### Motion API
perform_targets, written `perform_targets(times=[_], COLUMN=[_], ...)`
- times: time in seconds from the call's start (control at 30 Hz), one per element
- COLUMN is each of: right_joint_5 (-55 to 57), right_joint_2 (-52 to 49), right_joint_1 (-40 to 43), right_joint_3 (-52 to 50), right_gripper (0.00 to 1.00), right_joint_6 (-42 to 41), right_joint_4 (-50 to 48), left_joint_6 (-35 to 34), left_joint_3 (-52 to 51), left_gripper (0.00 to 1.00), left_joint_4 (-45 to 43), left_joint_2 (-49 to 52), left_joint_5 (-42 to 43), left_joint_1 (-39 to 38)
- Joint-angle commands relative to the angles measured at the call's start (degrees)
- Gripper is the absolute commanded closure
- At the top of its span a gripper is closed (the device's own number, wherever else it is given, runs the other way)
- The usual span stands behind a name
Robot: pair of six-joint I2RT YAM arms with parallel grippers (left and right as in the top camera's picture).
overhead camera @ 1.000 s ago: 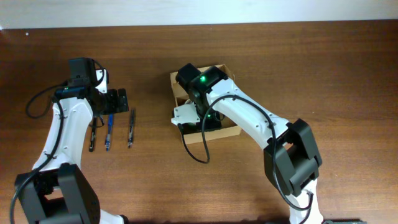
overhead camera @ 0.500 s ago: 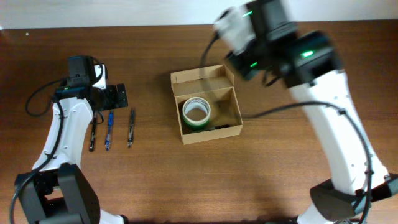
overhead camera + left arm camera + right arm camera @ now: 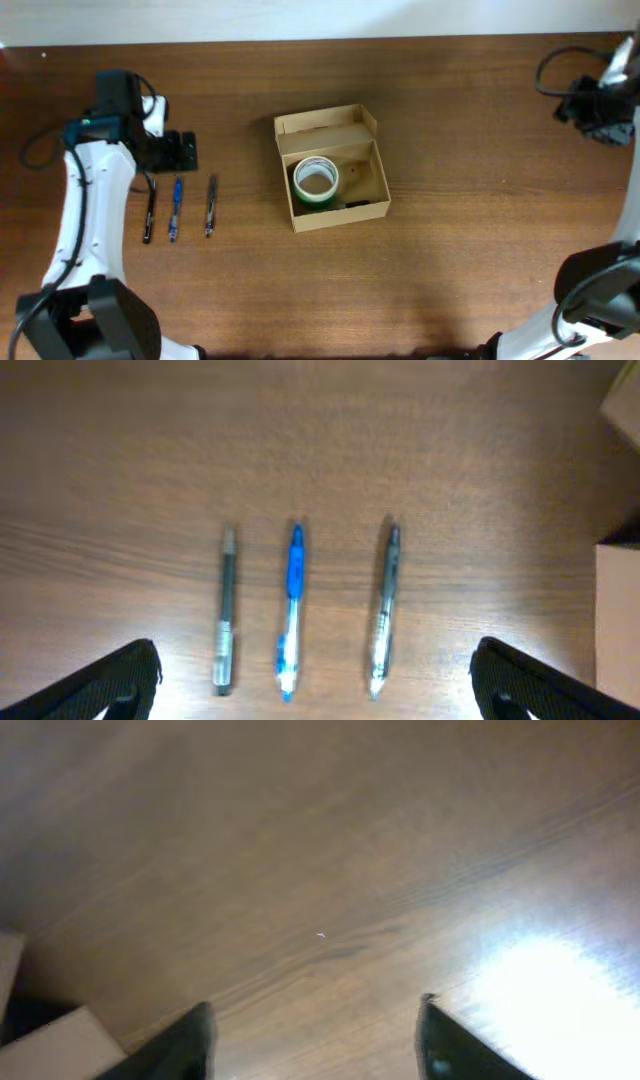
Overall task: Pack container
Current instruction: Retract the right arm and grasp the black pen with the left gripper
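The left end effector point(image 3: 180, 150) faces downward at the end of a bent arm, its two fingers point(image 3: 120, 675) spread wide with nothing between them. The right end effector point(image 3: 598, 108), blurred from overhead, seems lifted; its fingers point(image 3: 185, 1045) stand parted and empty.

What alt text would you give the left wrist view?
Three pens lie parallel and apart on the wooden table: a grey pen, a blue pen, a dark pen. The open left gripper frames them from the lower corners, holding nothing. The container's edge shows at far right.
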State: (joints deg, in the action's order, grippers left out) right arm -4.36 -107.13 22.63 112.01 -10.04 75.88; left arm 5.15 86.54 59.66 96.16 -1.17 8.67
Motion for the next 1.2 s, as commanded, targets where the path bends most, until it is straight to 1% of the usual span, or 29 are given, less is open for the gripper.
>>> perform_targets(times=[0.0, 0.1, 0.2, 0.23, 0.27, 0.33, 0.37, 0.4, 0.43, 0.57, 0.63, 0.7, 0.93, 0.97, 1.03, 1.07, 1.1, 1.17], right_joint_5=[-1.2, -1.2, -1.2, -1.2, -1.2, -1.2, -1.2, -1.2, -1.2, -1.2, -1.2, -1.2, -1.2, -1.2, -1.2, -1.2, -1.2, -1.2], right_joint_2=[-1.1, -1.2, -1.2, -1.2, -1.2, -1.2, -1.2, -1.2, -1.2, -1.2, -1.2, -1.2, -1.2, -1.2, -1.2, -1.2, -1.2, -1.2], right_joint_1=[2.8, 3.6, 3.7, 3.6, 3.6, 3.6, 3.6, 3.6, 3.6, 3.6, 3.6, 3.6, 3.6, 3.6, 3.6, 3.6, 3.6, 3.6], right_joint_3=[-5.7, -8.9, -10.9, -10.9, -10.9, -10.9, -10.9, -10.9, -10.9, -10.9, -10.9, -10.9, -10.9, -10.9, -10.9, -10.9, -10.9, -10.9], right_gripper=[0.01, 0.01, 0.01, 0.01, 0.01, 0.01, 0.01, 0.01, 0.01, 0.01, 0.01, 0.01, 0.01, 0.01, 0.01, 0.01, 0.01, 0.01], right_joint_6=[-1.4, -1.4, -1.4, -1.4, -1.4, -1.4, -1.4, -1.4, -1.4, -1.4, -1.4, -1.4, -1.4, -1.4, -1.4, -1.4, -1.4, -1.4], right_joint_4=[-2.1, -2.9, -2.8, -2.9, -2.8, -2.8, -2.8, -2.8, -2.8, -2.8, -2.8, -2.8, -2.8, -2.8, -2.8, -2.8, -2.8, -2.8], left_joint_6=[5.7, 6.6, 6.8, 7.1, 7.1, 7.6, 8.3, 8.5, 8.5, 8.8, 12.1, 13.0, 15.4, 15.4, 16.1, 16.5, 16.9, 17.5], left_joint_3=[6.7, 8.1, 8.1, 8.1, 8.1, 8.0, 8.0, 7.8, 7.4, 3.7, 1.9, 1.6, 1.6, 1.6, 1.6, 1.6, 1.6, 1.6], left_gripper=[0.01, 0.01, 0.01, 0.00, 0.01, 0.06, 0.11, 0.11, 0.15, 0.15, 0.15, 0.19, 0.20, 0.23, 0.28, 0.35, 0.39, 0.39], left_joint_4=[3.6, 5.4, 5.7, 5.8, 5.9, 6.2, 6.5, 7.6, 9.3, 10.0, 9.8, 9.3, 6.3, 5.7, 4.2, 3.3, 2.4, 2.0], left_joint_2=[0.3, 0.2, -0.3, -0.3, -0.2, 0.2, 0.7, 1.5, 3.0, 8.0, 11.9, 14.7, 21.6, 22.6, 23.5, 23.8, 24.3, 25.0], left_joint_5=[-1.8, -4.7, -9.2, -9.2, -8.6, -6.6, -5.3, -4.0, -2.9, 0.3, 0.3, 0.4, 0.3, -0.1, -0.2, -0.1, -0.1, -0.1], left_joint_1=[0.2, 1.6, 6.0, 7.3, 8.9, 11.2, 12.2, 13.0, 13.4, 13.4, 13.4, 13.4, 13.4, 13.4, 13.4, 13.4, 13.4, 13.4])
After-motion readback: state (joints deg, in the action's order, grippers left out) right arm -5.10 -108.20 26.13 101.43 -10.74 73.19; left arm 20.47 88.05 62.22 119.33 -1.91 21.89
